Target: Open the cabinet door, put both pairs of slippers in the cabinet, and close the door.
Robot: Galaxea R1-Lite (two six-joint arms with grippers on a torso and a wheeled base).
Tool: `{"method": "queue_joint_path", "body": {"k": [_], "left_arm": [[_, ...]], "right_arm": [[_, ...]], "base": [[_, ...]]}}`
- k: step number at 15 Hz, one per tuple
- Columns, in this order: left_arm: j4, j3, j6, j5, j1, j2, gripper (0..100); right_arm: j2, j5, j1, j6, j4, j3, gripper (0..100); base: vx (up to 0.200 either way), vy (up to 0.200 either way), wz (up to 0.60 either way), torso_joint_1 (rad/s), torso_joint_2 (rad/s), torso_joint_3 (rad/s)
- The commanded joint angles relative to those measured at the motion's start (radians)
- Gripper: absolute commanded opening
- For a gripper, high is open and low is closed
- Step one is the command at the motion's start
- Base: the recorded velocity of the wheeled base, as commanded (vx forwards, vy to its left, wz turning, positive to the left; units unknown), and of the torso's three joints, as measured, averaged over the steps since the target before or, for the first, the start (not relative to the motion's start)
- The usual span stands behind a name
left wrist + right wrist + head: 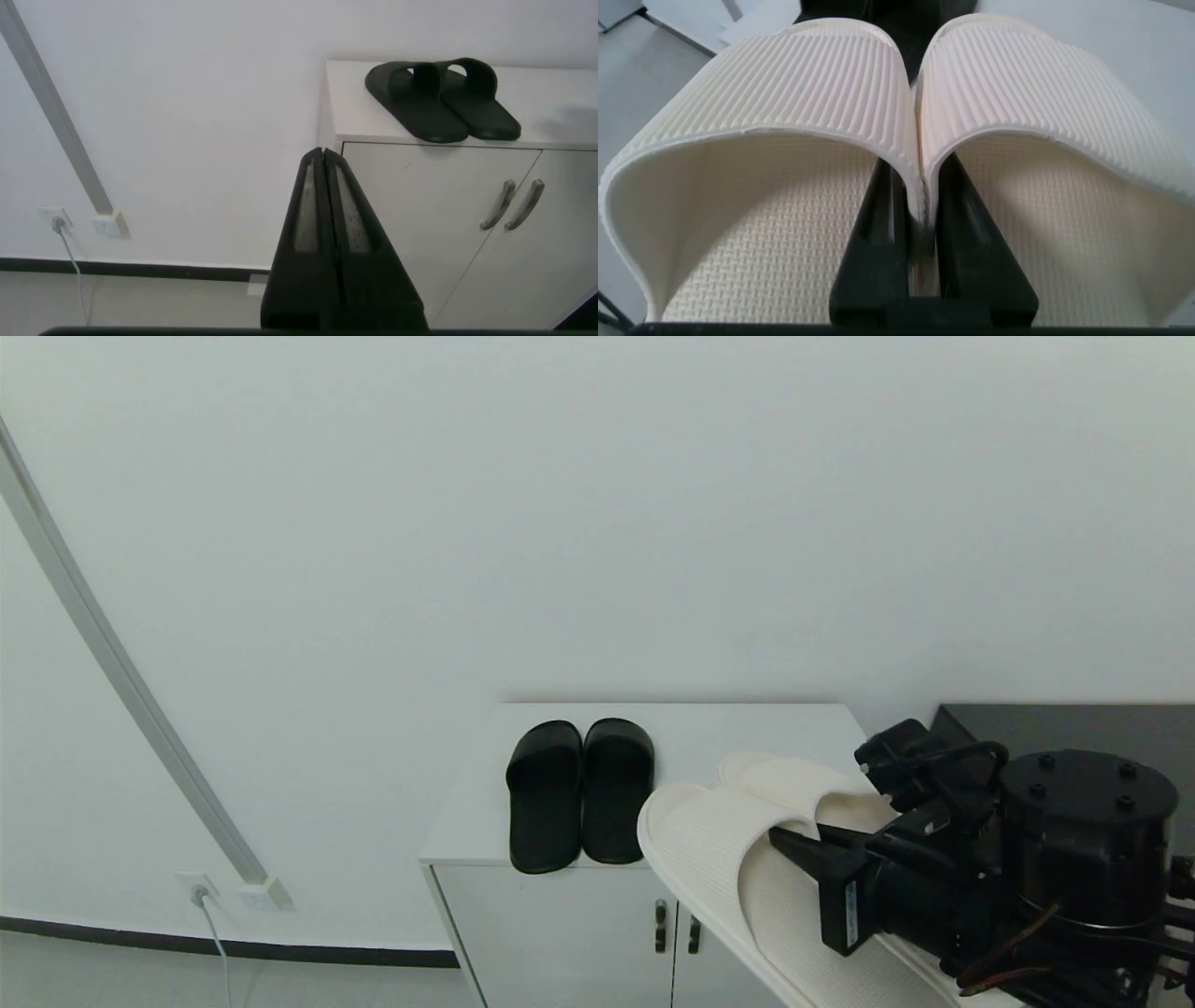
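A pair of black slippers [579, 793] lies side by side on top of the white cabinet [709, 733]; the same black slippers [441, 89] show in the left wrist view. Both cabinet doors are closed, with two dark handles [677, 926] at the middle. My right gripper [803, 845] is shut on a pair of white slippers [738, 849], pinching their inner straps [915, 121] together, held in the air in front of the cabinet's right side. My left gripper [322, 163] is shut with nothing in it, off the cabinet's left front corner, a little higher than the cabinet top.
A grey conduit [112, 663] runs slantwise down the white wall to a socket [196, 887] with a plugged-in cable, left of the cabinet. A dark surface [1074, 728] adjoins the cabinet on the right. Open floor lies to the left.
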Motion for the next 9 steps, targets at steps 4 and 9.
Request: {"method": "queue_joint_path", "body": {"k": [4, 9], "left_arm": [[0.000, 0.000, 0.000, 0.000, 0.001, 0.001, 0], [0.001, 0.000, -0.002, 0.000, 0.001, 0.001, 0]], "right_arm": [[-0.012, 0.006, 0.014, 0.001, 0.000, 0.015, 0], [-0.015, 0.005, 0.020, -0.007, 0.001, 0.037, 0]], "base": [[0.000, 0.000, 0.00, 0.000, 0.00, 0.000], [-0.200, 0.000, 0.00, -0.001, 0.00, 0.003]]}}
